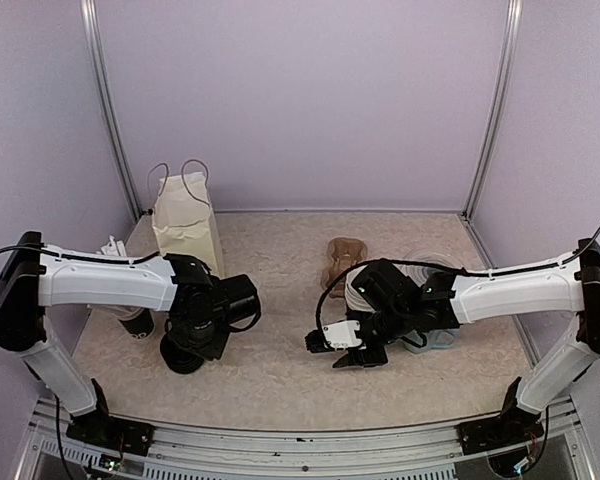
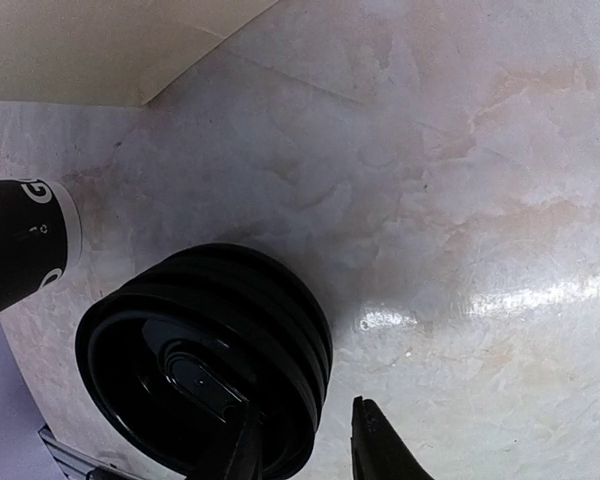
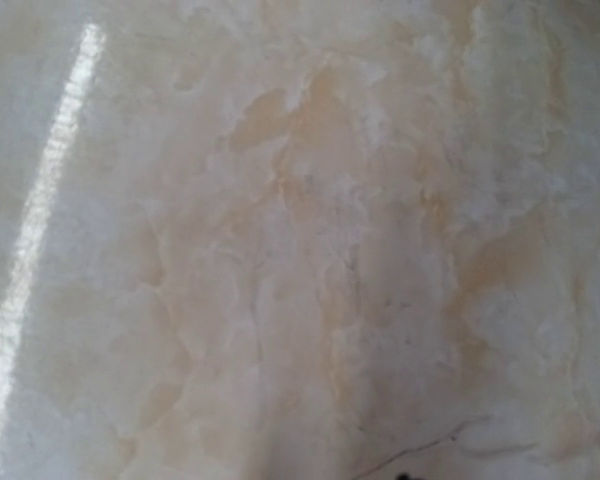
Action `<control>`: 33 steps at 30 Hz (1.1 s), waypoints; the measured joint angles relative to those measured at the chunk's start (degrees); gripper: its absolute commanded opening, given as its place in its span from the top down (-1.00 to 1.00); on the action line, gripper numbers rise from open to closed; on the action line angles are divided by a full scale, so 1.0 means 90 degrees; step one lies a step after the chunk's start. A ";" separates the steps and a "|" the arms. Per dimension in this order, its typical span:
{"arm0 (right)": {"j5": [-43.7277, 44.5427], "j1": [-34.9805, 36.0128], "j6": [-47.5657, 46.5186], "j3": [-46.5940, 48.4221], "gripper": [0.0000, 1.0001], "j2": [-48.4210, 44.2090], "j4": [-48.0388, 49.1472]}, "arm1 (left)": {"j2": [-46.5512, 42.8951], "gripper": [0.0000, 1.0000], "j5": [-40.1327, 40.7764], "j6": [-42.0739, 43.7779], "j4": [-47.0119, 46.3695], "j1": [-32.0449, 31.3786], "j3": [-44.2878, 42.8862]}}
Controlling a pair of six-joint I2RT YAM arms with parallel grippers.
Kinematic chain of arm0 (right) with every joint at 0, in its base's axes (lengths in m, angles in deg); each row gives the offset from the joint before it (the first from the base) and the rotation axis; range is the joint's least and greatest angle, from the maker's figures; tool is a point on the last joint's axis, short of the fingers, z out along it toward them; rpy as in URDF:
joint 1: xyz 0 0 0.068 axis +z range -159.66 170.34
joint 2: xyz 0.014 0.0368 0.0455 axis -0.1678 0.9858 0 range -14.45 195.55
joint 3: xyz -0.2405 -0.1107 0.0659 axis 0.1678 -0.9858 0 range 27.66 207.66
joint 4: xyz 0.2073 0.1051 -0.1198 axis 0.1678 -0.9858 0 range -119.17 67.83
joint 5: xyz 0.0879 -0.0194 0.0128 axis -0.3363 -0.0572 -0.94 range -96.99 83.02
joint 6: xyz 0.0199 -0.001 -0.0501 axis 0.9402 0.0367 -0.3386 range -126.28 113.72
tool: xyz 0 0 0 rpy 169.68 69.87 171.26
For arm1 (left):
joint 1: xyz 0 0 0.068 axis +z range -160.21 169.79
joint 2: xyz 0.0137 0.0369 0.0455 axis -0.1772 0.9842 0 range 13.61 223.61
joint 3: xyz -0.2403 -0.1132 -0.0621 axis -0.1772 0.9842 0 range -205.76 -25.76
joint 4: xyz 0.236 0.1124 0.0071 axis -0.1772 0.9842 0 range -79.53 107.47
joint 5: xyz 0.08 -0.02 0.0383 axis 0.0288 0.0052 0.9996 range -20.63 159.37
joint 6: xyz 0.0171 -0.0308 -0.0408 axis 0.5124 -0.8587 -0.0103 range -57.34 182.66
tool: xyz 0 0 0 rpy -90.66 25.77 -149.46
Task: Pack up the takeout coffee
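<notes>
A stack of black round lids [image 2: 205, 350] sits on the marble-patterned table; from above the stack of lids [image 1: 183, 357] lies under my left wrist. A black paper cup with white lettering [image 2: 20, 250] stands just left of it, and that cup [image 1: 135, 322] is partly hidden by my left arm. My left gripper [image 2: 305, 420] is open and straddles the stack's near rim. One finger hangs over the top lid and the other finger [image 2: 380, 450] is clear of the rim. My right gripper [image 1: 345, 348] hovers low mid-table, and its wrist view shows only bare tabletop.
A cream paper bag with handles [image 1: 185, 222] stands open at the back left, and its bag edge [image 2: 100, 50] shows in the left wrist view. A brown cardboard piece [image 1: 345, 258] lies at the centre back. A light-blue clear plastic container is behind my right forearm.
</notes>
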 measured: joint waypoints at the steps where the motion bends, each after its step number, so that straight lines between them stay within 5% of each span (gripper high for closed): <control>1: 0.0000 -0.0002 -0.0002 0.0000 0.18 0.0000 0.0000 | 0.0000 0.41 0.0000 -0.0002 -0.0022 0.0024 0.0019; 33: -0.0002 -0.0002 -0.0027 0.0000 0.17 0.0024 -0.0002 | 0.0075 0.66 0.0134 0.0024 -0.0151 0.0236 0.0129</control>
